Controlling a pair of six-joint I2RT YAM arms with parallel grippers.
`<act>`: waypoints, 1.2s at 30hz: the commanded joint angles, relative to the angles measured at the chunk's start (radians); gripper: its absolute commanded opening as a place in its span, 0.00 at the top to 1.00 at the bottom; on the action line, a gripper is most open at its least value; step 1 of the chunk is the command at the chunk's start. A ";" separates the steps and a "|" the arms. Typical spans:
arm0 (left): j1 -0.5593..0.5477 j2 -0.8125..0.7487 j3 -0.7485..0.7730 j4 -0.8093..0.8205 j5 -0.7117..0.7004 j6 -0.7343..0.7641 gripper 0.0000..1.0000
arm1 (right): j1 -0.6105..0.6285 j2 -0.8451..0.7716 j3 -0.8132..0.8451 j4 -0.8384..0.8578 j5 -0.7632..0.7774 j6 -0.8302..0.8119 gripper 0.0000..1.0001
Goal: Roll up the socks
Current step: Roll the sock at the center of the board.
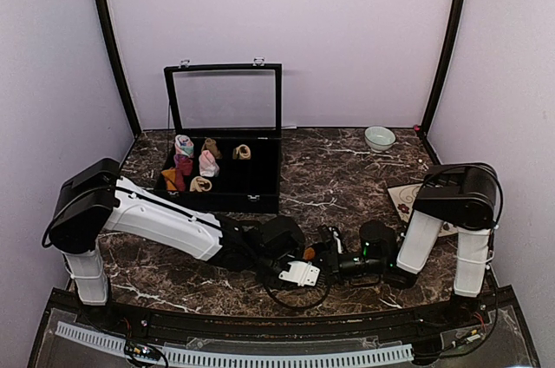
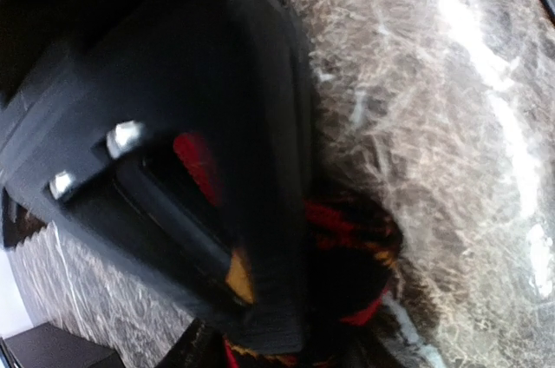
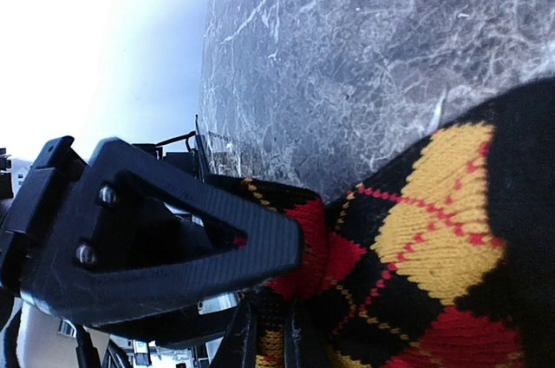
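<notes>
Right hand clamped on argyle sock; left hand blurred, grip unreadable, sock mostly hidden.

Walls: plain lavender, seen at the back and on both sides. Two black curved poles are noted, upper left and upper right. Surface: dark brown marble, white-veined. Light is recorded as even; a bright glare streak is seen at the right of the left wrist view.

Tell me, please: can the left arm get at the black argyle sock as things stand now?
Probably yes. The left hand is right at the argyle sock, close beside the right hand that pinches it, and nothing stands between them.
</notes>
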 commanded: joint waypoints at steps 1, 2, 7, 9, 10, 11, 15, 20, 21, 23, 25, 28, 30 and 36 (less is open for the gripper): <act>0.008 0.121 -0.013 -0.088 0.031 0.019 0.70 | 0.010 0.008 0.011 -0.109 -0.029 -0.022 0.97; 0.010 0.127 -0.013 -0.085 0.032 0.020 0.73 | 0.010 0.002 0.011 -0.112 -0.029 -0.027 0.97; 0.027 0.133 0.000 -0.111 0.042 0.003 0.98 | 0.009 -0.008 0.001 -0.116 -0.034 -0.039 0.96; 0.038 0.132 0.002 -0.125 0.047 -0.004 1.00 | 0.008 -0.008 -0.004 -0.125 -0.039 -0.046 0.95; 0.044 0.127 0.002 -0.132 0.050 -0.008 1.00 | 0.006 -0.012 -0.005 -0.142 -0.040 -0.056 0.94; 0.051 0.120 0.001 -0.140 0.052 -0.010 1.00 | 0.004 -0.022 -0.007 -0.170 -0.042 -0.073 0.92; 0.096 0.059 -0.001 -0.197 0.078 -0.025 1.00 | -0.021 -0.109 -0.017 -0.373 -0.017 -0.179 0.01; 0.160 -0.044 -0.026 -0.279 0.154 -0.039 1.00 | -0.056 -0.295 0.056 -0.820 0.078 -0.430 0.01; 0.170 -0.060 -0.029 -0.298 0.180 -0.047 1.00 | -0.056 -0.345 0.090 -0.923 0.115 -0.484 0.01; 0.183 -0.094 -0.033 -0.339 0.219 -0.061 1.00 | -0.062 -0.415 0.156 -1.115 0.214 -0.577 0.01; 0.196 -0.124 -0.033 -0.384 0.254 -0.073 1.00 | -0.063 -0.491 0.207 -1.260 0.327 -0.645 0.01; 0.241 -0.181 -0.021 -0.426 0.329 -0.110 1.00 | -0.067 -0.617 0.254 -1.399 0.499 -0.718 0.01; 0.277 -0.221 -0.004 -0.454 0.377 -0.134 1.00 | -0.069 -0.716 0.265 -1.443 0.573 -0.760 0.01; 0.357 -0.355 0.099 -0.519 0.535 -0.177 1.00 | -0.072 -1.041 0.158 -1.308 0.749 -0.731 0.01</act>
